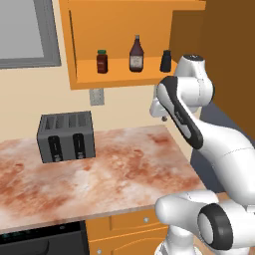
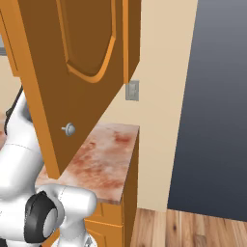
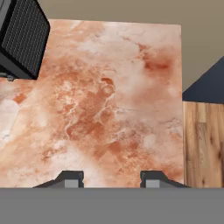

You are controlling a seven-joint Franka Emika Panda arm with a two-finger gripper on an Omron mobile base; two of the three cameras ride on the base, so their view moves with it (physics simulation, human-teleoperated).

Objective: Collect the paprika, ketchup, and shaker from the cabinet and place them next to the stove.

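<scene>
In the left base view we see the cabinet [image 1: 89, 74] on the wall, its inside open to us. On its floor board three things stand in a row, well apart from each other. The paprika [image 1: 102, 62] is at the left, the ketchup [image 1: 136, 55] is in the middle, and the shaker [image 1: 166, 61] is at the right, close to the side wall. All three are upright.

Under the cabinet lies the counter [image 1: 109, 169] with a reddish marble top. A dark grey toaster [image 1: 66, 136] stands on it toward the left. On the wall between cabinet and counter there is a small outlet plate [image 1: 97, 96]. At the lower left edge we see the black front of an appliance [image 1: 40, 240], under the counter edge.

The arm is folded above the right end of the counter, below the shaker and not touching any of the three things. In the hand view the gripper [image 3: 113, 178] looks down on the bare counter top; its two fingertips [image 3: 70, 178] stand apart with nothing between them. A corner of the toaster is at the upper left of this view, and a wooden floor [image 3: 203, 144] is at the right.

In the right base view the open cabinet door [image 2: 77, 72], with a round knob [image 2: 70, 129], hangs above the counter.
</scene>
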